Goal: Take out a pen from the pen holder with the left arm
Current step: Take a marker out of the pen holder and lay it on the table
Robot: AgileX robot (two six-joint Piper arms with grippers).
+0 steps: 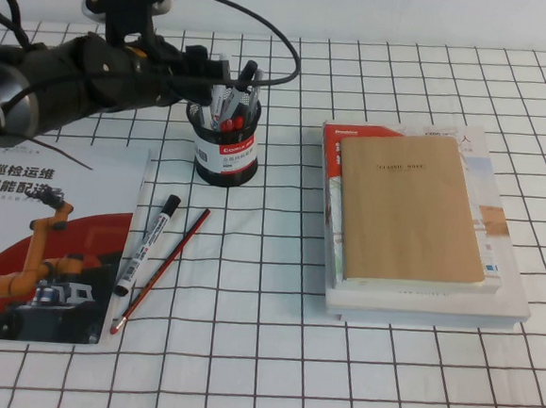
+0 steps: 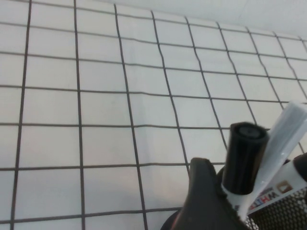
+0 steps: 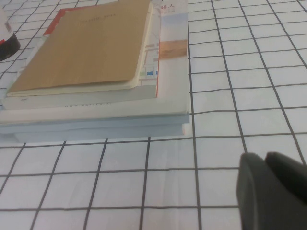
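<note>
Across the whole surface you have a white table (image 1: 382,383) ruled with a dark grid. On your left side lies a large poster (image 1: 46,205) printed with an orange robot arm. On the right a stack of books (image 1: 425,309) lies flat, with a brown notebook (image 1: 410,210) on top.

Your left arm (image 1: 65,79) reaches in from the left along the far side of the table. The left gripper (image 1: 211,70) sits at the top of the pen holder (image 1: 225,158), level with the pen tips, its jaws apart and clamped on nothing. That holder is a black mesh cup standing upright between the poster and the books, toward the far edge.

The pens (image 1: 232,102) stand inside the cup, none lifted out. From the left wrist, one dark finger (image 2: 206,191) is just beside a black-capped marker (image 2: 243,158) in the cup.

Near the poster's right edge, a second marker (image 1: 147,243) lies on the table, with a red pencil (image 1: 166,266) just beside it.

Your right gripper (image 3: 266,165) shows only in its own wrist view, low over the grid near the book stack; you cannot tell its state.
</note>
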